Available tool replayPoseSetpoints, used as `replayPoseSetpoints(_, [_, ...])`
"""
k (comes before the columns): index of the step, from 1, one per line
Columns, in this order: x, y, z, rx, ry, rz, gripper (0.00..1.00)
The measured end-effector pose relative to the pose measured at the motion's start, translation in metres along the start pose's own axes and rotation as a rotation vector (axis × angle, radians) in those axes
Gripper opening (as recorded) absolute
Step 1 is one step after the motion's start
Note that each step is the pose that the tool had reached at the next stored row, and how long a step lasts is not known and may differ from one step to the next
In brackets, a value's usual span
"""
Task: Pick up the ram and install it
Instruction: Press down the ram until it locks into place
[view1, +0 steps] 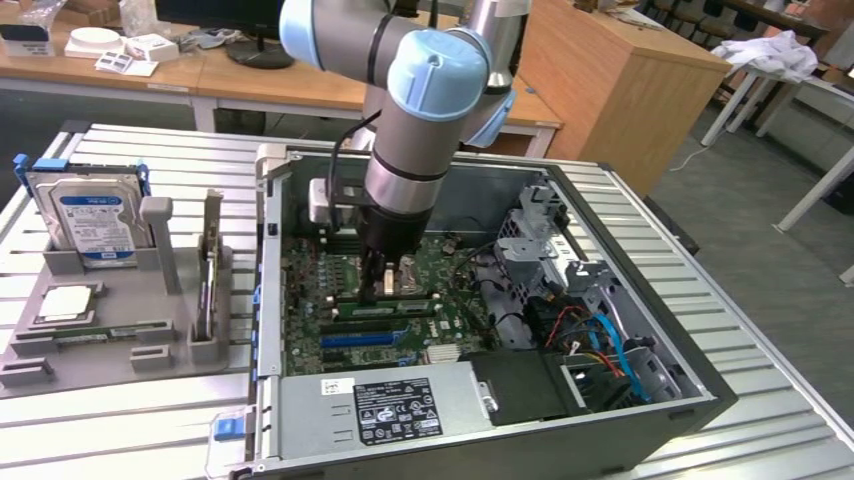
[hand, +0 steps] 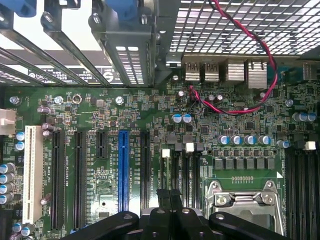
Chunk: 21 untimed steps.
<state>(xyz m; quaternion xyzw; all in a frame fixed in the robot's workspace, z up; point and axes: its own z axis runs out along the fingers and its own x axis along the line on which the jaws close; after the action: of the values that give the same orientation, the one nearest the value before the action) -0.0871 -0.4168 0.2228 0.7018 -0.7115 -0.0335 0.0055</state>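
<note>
Exterior view first. Where is the arm working?

— It is reaching straight down into the open computer case (view1: 641, 430), and the gripper (view1: 380, 285) is hanging low over the motherboard (view1: 400, 325), near the middle of the board.

— How are the fingers standing?

— They are pressing together. On the wrist view the gripper (hand: 168, 196) is showing two black fingertips (hand: 162, 196) side by side, and I am not seeing anything clamped between them.

— Where is the ram, then?

— The ram (view1: 107, 328) is standing in a slot on the motherboard, right under the gripper. It is sitting inside the case.

— What is standing in the grey holder on the slatted table?

— The silver hard drive (view1: 91, 215) with its blue label is standing upright at the back, and the expansion card (view1: 211, 270) is standing on edge just beside the case wall.

— What is the wrist view looking at?

— It is looking down on the motherboard (hand: 150, 115). The fingertips are hovering between the blue slot (hand: 123, 170) and the processor socket (hand: 245, 200), over the dark slots there. A white slot (hand: 31, 172) is running along one edge, and a red cable (hand: 250, 35) is looping across the metal grille above the rear ports.

— Is the gripper touching the board?

— I cannot tell.
</note>
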Motion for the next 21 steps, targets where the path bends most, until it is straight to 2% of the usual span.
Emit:
replayPoseSetpoints(8, [0.000,0.0012,-0.0178,-0.0012,0.0015,0.000,0.11])
replayPoseSetpoints(21, [-0.002,0.0036,-0.0622,-0.0012,0.0016,0.000,0.11])
